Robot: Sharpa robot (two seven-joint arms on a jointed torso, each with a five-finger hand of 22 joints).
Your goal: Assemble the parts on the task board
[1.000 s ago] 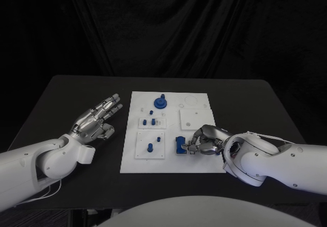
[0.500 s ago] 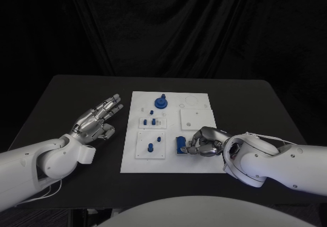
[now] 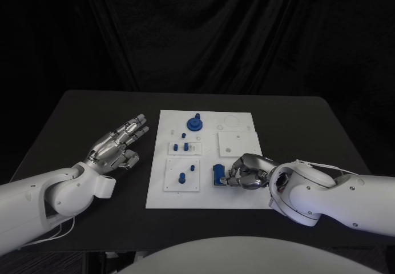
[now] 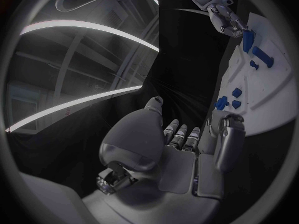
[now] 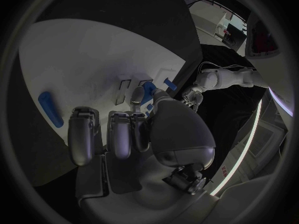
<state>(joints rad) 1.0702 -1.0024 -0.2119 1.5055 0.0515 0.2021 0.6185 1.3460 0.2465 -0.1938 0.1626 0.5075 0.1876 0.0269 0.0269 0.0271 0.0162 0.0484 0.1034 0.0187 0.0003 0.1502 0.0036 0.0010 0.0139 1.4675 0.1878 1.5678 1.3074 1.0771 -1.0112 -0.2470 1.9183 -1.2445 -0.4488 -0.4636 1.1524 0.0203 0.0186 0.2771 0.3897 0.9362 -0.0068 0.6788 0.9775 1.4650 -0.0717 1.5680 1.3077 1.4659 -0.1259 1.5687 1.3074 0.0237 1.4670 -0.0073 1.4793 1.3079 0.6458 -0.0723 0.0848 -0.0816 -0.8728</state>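
My right hand (image 3: 247,173) seems to pinch the blue part (image 3: 218,174), which next needs seating on the task board (image 3: 165,197); my left hand (image 3: 115,145) hovers slack.

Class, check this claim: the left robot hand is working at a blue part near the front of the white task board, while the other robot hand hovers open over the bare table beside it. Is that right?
Not quite: the sides are swapped. In the head view the right robot hand is at the blue part near the front of the task board, while the left robot hand hovers open over the bare table beside it.
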